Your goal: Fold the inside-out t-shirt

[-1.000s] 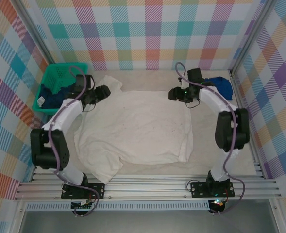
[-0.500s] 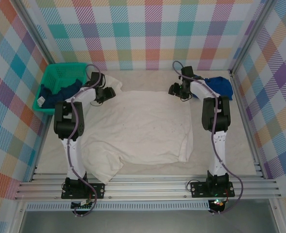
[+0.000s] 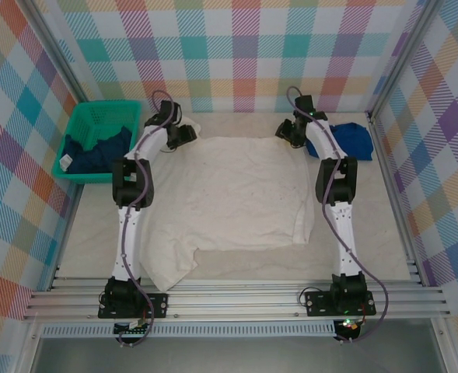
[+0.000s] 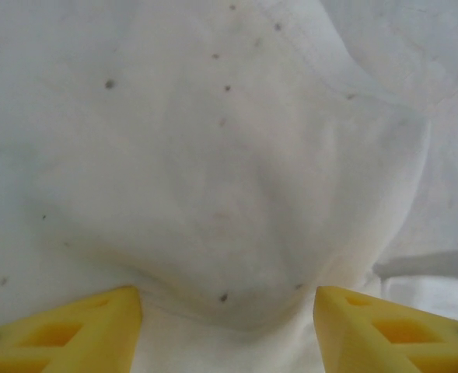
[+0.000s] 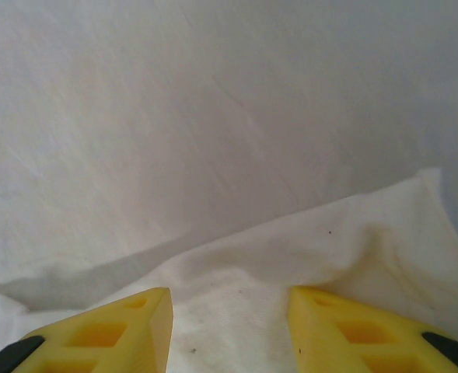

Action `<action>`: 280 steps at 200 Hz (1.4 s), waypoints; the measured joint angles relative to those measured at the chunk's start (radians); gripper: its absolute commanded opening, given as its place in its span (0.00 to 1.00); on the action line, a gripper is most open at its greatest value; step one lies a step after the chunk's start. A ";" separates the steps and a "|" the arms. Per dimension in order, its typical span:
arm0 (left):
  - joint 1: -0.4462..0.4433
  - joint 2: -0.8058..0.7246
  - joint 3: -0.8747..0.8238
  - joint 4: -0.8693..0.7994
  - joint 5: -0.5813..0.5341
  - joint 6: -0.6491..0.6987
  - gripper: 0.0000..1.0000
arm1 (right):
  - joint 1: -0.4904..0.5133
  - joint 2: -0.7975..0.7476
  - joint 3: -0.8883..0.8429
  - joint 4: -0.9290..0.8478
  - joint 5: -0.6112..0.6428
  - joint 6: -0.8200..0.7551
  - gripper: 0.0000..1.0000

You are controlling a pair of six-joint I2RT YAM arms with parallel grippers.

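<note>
At the far edge of one white t-shirt (image 3: pixel 229 202), left gripper (image 3: pixel 185 135) and right gripper (image 3: pixel 283 131) both stand parted.

green basket (image 3: pixel 70 140) far left on table (image 3: pixel 384 225), dark navy garment (image 3: pixel 96 148) heaped inside. bright blue shirt (image 3: pixel 351 140) far right. pastel checked walls (image 3: pixel 236 47) around. metal rails (image 3: pixel 236 299) near edge.

You're looking at a cream-white t-shirt (image 3: pixel 236 194), green basket (image 3: pixel 89 123), bright blue shirt (image 3: pixel 351 140), yellow fingers (image 4: pixel 65 330) and pastel plaid walls (image 3: pixel 236 47).
</note>
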State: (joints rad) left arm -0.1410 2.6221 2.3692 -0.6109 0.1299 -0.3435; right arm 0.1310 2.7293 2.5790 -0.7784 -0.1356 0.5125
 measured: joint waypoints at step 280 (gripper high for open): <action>-0.138 -1.219 -1.704 0.360 -0.051 -0.203 0.71 | 0.355 -1.179 -1.683 0.005 0.356 0.012 0.58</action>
State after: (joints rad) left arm -0.2790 1.4029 0.6655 -0.2504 0.0792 -0.5465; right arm 0.4862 1.5505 0.8955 -0.7731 0.2199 0.5243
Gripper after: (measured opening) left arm 0.713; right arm 0.594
